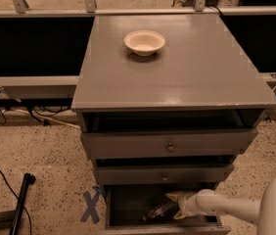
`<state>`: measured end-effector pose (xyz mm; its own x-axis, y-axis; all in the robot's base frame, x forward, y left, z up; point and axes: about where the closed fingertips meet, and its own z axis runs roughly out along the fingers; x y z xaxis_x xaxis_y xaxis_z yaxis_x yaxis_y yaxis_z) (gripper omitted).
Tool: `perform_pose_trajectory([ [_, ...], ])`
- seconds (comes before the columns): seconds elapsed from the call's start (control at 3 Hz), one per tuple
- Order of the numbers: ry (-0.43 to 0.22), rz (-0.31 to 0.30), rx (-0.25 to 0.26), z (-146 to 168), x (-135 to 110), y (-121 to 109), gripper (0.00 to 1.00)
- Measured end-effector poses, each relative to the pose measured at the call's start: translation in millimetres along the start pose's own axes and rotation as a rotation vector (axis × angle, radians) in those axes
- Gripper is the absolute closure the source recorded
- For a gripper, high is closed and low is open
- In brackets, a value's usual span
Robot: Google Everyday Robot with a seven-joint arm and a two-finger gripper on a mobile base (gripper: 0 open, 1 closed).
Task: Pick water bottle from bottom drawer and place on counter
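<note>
The pale arm (226, 207) reaches in low from the right, nearly level, the gripper (175, 205) at its left end, jaws spread apart.

One high frontal view looks down on counter (177, 77), hand (174, 205) inside bottom drawer (128, 203).

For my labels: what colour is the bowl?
The bowl is cream-white, camera view; gripper in bottom drawer.

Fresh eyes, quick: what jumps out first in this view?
The open gripper is down inside the pulled-out bottom drawer, right beside the water bottle lying there. Up on the counter, a white bowl sits near the back.
</note>
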<state>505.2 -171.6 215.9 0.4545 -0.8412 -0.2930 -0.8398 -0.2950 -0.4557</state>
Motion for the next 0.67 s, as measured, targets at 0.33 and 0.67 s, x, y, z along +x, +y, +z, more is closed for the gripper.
perform_pose_trajectory([
  [0.33,0.002,0.002,-0.008,13.3,5.2,7.5,0.32],
  [0.67,0.002,-0.003,-0.023,22.7,8.4,13.8,0.33],
])
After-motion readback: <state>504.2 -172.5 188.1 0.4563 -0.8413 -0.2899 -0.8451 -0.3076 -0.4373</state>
